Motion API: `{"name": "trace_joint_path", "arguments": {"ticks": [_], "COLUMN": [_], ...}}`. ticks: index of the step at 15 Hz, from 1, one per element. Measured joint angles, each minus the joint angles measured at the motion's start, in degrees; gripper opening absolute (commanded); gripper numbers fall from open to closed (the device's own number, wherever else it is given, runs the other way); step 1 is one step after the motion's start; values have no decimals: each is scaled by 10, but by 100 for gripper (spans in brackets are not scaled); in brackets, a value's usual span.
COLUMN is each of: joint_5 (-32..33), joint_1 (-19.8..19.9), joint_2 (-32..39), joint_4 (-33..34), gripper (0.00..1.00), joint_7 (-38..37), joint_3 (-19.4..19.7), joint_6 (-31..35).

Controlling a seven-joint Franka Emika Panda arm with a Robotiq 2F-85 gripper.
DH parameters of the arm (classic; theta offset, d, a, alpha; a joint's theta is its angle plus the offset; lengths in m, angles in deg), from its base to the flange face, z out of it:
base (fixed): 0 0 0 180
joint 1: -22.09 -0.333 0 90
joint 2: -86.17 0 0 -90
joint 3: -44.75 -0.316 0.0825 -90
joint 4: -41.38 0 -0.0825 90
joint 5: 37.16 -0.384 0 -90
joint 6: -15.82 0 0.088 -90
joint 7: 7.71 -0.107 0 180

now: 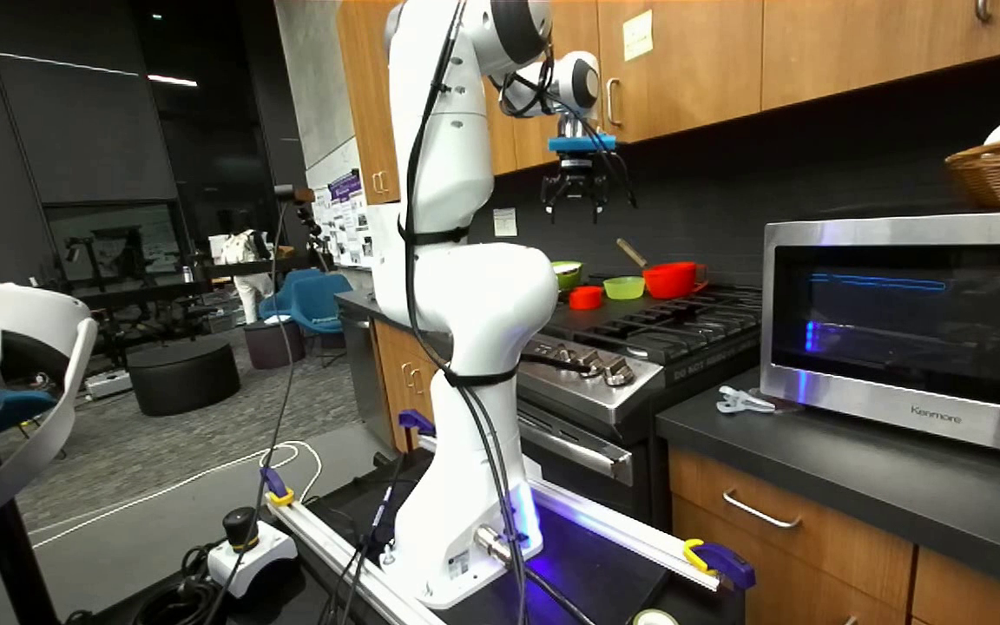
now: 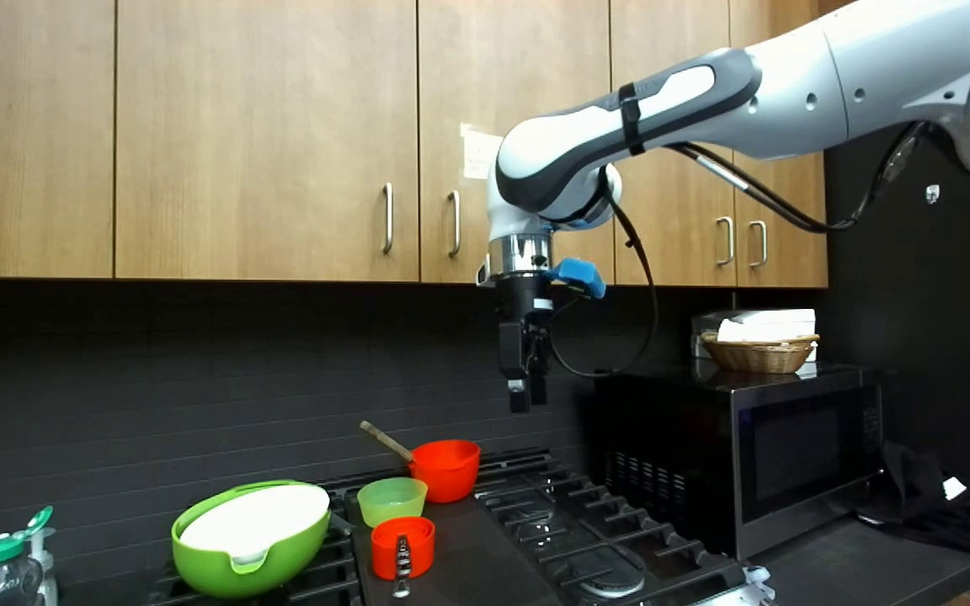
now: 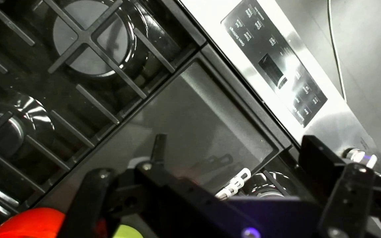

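Observation:
My gripper [image 2: 527,392] points down in the air above the stove with nothing between its fingers. In the wrist view the jaws stand wide apart over the flat griddle [image 3: 190,115]. Below it, in an exterior view, a red pot [image 2: 445,471] has a wooden handle leaning out. Beside that sit a translucent green cup [image 2: 392,502] and a small red cup [image 2: 384,549]. A slotted metal handle sticks out from the red cup's front. Farther off is a green bowl [image 2: 283,555] with a white interior. The wrist view shows the handle [image 3: 233,185], partly hidden behind a finger.
Burner grates [image 2: 603,539] flank the griddle. A microwave [image 1: 908,312] stands on the counter, bearing a wicker basket [image 2: 759,357]. Wooden cabinets [image 2: 266,143] hang behind the arm. A white clip [image 1: 743,401] lies by the microwave; soap bottles [image 2: 5,576] stand at the far end.

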Motion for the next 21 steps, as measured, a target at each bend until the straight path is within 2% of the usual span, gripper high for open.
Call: {"name": "trace_joint_path", "arguments": {"ticks": [9,12,15,21], "joint_5": [44,73,73,54], "joint_1": [15,16,19,12], "joint_2": [63,63,56,39], "joint_4": [6,5,7,1], "gripper": [100,100,100,100], "joint_7": [-64,-92,-110,-111], "joint_3": [13,18,19,10], "joint_6": [47,92,120,123]}}
